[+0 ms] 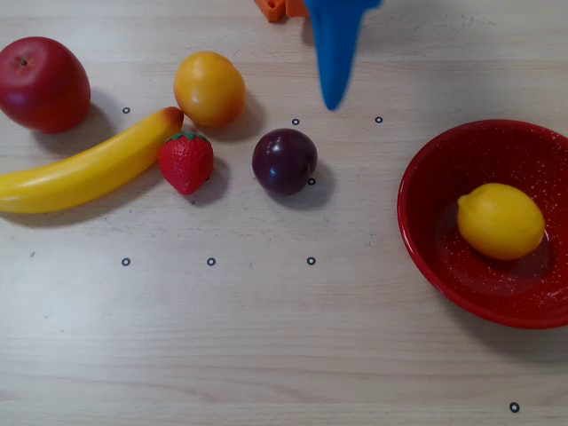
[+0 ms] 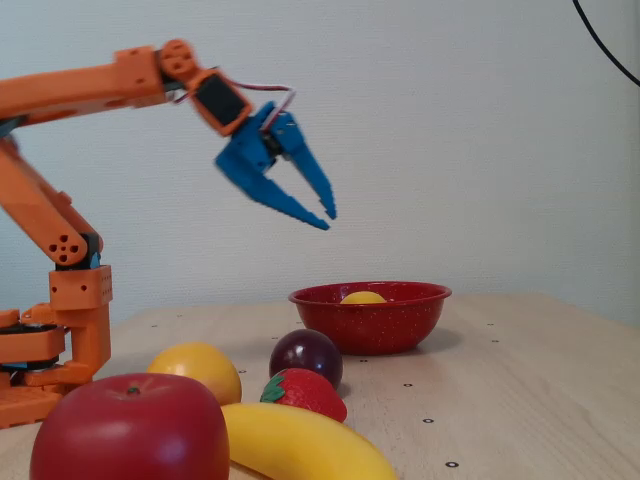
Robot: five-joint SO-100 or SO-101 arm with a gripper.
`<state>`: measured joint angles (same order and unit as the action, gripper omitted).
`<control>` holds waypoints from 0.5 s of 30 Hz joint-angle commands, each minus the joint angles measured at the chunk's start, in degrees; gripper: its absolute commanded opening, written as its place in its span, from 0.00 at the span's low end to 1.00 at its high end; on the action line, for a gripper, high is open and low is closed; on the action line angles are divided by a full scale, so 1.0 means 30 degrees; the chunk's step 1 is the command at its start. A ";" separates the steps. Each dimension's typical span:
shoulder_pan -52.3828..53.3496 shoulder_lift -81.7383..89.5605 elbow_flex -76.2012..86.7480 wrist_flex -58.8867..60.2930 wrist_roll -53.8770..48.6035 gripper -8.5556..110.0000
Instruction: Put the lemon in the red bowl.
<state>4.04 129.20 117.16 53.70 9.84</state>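
Note:
The bright yellow lemon (image 1: 500,220) lies inside the red bowl (image 1: 426,191) at the right of the overhead view. In the fixed view only its top (image 2: 362,297) shows above the red bowl's rim (image 2: 370,320). My blue gripper (image 2: 326,217) hangs high in the air, left of the bowl and well above the table, with its jaws slightly apart and nothing between them. In the overhead view the gripper (image 1: 334,99) points down from the top edge, above the plum.
On the table left of the bowl lie a dark plum (image 1: 284,161), a strawberry (image 1: 186,161), a banana (image 1: 84,169), an orange-yellow round fruit (image 1: 209,88) and a red apple (image 1: 43,84). The orange arm base (image 2: 55,330) stands at the left of the fixed view.

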 commanded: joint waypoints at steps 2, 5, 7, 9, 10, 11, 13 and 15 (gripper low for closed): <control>-0.1260 0.4365 0.2783 -0.1875 0.1084 0.07; -0.2109 0.6973 0.6006 -0.3047 0.1230 0.07; -0.2607 0.8496 0.8086 -0.4072 0.1143 0.07; -0.2959 0.9756 0.9814 -0.4863 0.1055 0.07; -0.3047 1.0342 1.0635 -0.5244 0.0996 0.07; -0.3105 1.0928 1.1455 -0.5684 0.0967 0.07; -0.3105 1.2070 1.3037 -0.6357 0.0967 0.07; -0.3018 1.3066 1.4473 -0.7119 0.0850 0.07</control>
<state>-4.31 165.41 161.89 35.16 12.04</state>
